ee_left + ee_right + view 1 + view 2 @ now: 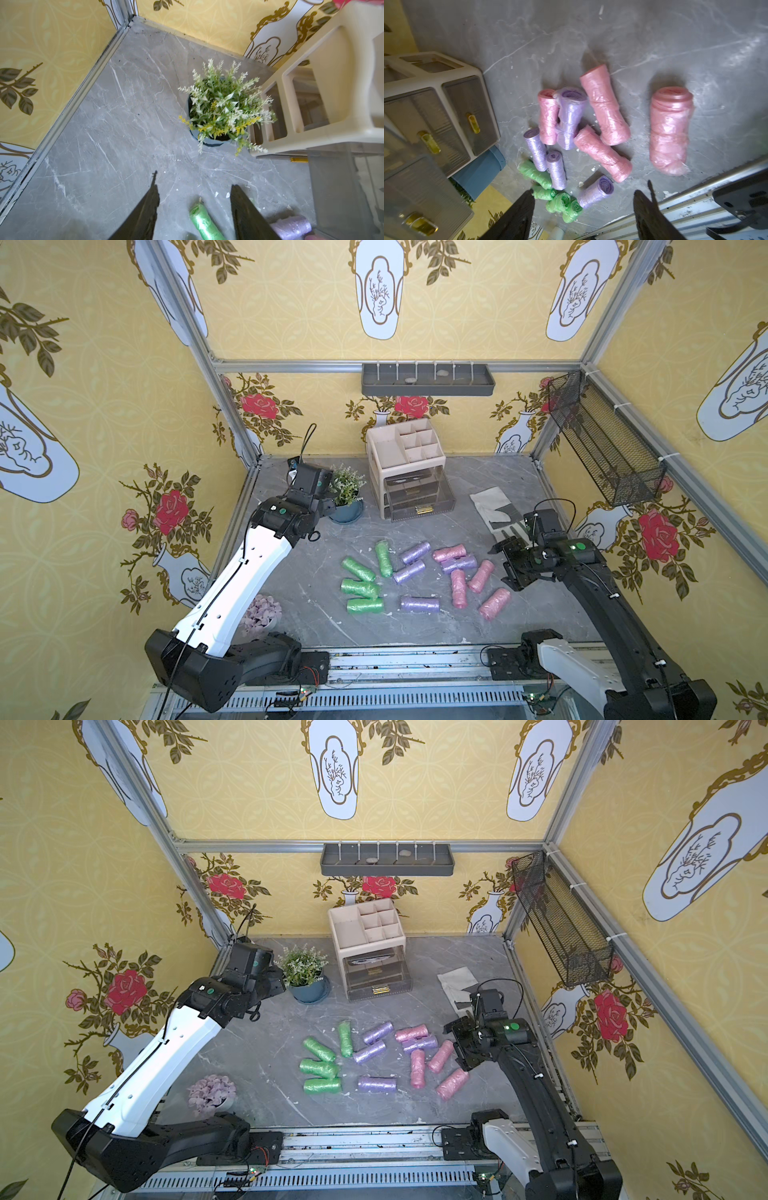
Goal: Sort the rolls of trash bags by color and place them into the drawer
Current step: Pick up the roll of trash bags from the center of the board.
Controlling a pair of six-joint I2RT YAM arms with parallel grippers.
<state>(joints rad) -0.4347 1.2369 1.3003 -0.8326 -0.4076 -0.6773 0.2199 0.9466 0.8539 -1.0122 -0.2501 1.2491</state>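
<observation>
Rolls of trash bags [409,571]: twelve short cylinders of shiny, crinkled film, all lying on their sides in a loose pile mid-table, none in a drawer.
Green rolls [360,587]: four at the pile's left. The two nearest the front lie crosswise, one slants, one points almost front to back.
Lilac rolls [419,603]: four in the middle. This one lies crosswise by itself, two slant side by side, one rests against a pink roll.
Pink rolls [494,603]: four at the right, mostly slanted, this one lying apart.
Table [316,614]: smooth grey, marble-veined.
Drawer unit [390,448]: beige plastic box at the back with open square compartments on top. Beneath are smoky ribbed drawers [411,116] with gold handles, one pulled forward. I cannot make out their contents.
Wall shelf [428,385]: grey tray holding two small pebble-like lumps.
My left claw [194,180]: fingers spread, holding nothing, hovering by the potted plant [224,104].
My right claw [586,190]: fingers wide, holding nothing, just beside the pink rolls.
</observation>
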